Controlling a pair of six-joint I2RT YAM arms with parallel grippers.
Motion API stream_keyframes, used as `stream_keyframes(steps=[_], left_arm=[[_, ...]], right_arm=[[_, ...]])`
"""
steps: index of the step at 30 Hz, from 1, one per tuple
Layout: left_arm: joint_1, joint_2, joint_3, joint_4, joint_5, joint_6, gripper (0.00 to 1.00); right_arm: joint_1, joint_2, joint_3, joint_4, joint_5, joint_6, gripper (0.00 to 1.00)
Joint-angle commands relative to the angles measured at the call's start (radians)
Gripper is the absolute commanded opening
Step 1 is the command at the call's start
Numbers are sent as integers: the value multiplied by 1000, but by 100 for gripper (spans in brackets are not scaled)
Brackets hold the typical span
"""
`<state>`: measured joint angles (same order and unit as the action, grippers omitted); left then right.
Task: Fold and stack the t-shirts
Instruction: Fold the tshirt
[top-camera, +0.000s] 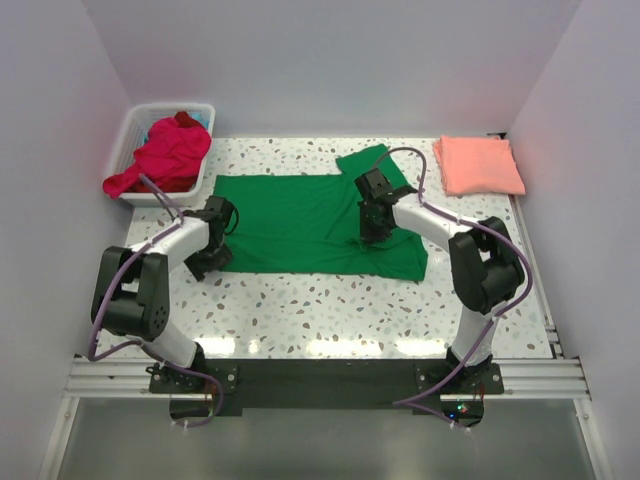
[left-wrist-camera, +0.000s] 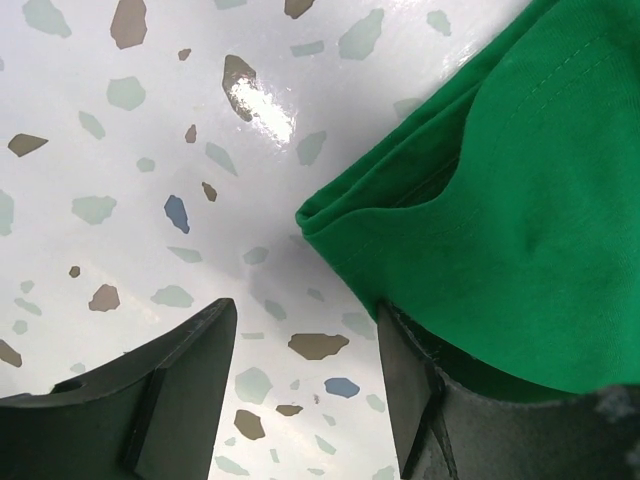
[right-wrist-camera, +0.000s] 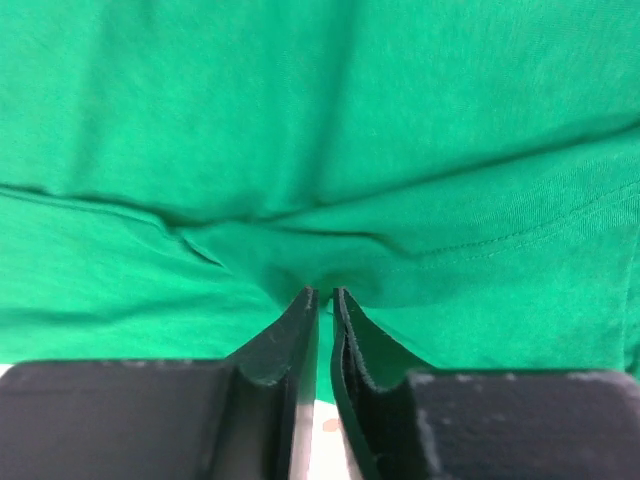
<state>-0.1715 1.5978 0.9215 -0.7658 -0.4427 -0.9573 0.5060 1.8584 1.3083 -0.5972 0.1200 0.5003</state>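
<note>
A bright green t-shirt (top-camera: 300, 225) lies spread flat across the middle of the table, one sleeve pointing to the back. My right gripper (top-camera: 372, 238) points down onto its right part. In the right wrist view its jaws (right-wrist-camera: 324, 295) are pinched together on a gathered ridge of the green cloth (right-wrist-camera: 320, 120). My left gripper (top-camera: 208, 262) is open at the shirt's near left corner. In the left wrist view the folded green hem (left-wrist-camera: 520, 200) lies against the right finger, and only bare table shows between the fingers of the left gripper (left-wrist-camera: 305, 320). A salmon-pink t-shirt (top-camera: 478, 165) lies folded at the back right.
A white plastic basket (top-camera: 135, 125) stands at the back left with red and magenta t-shirts (top-camera: 165, 158) heaped in it and spilling over its near rim. White walls close in the speckled table (top-camera: 300, 310) on three sides.
</note>
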Motion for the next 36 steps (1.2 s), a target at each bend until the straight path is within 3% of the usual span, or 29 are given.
stream_keyframes(steps=[1,5,7,11,14,36], left_arm=[[4,-36,-3,-20,-27,19,63],[3,-36,-6,-20,-28,22,63],[3,-38,-4,-15,-28,26,63],[3,-33,-6,-10,-25,32,63],[4,-29,-9,-6,-22,32,63],[4,-16,-27,14,13,37,63]], right_arm=[[6,-8,39,-13,27,-23,18],[8,-2,32,-13,26,-20,14],[9,-10,23,-10,20,-20,18],[28,-42,14,-19,35,-29,35],[48,-59,6,-24,30,-37,40],[92,41,11,-27,112,-32,31]])
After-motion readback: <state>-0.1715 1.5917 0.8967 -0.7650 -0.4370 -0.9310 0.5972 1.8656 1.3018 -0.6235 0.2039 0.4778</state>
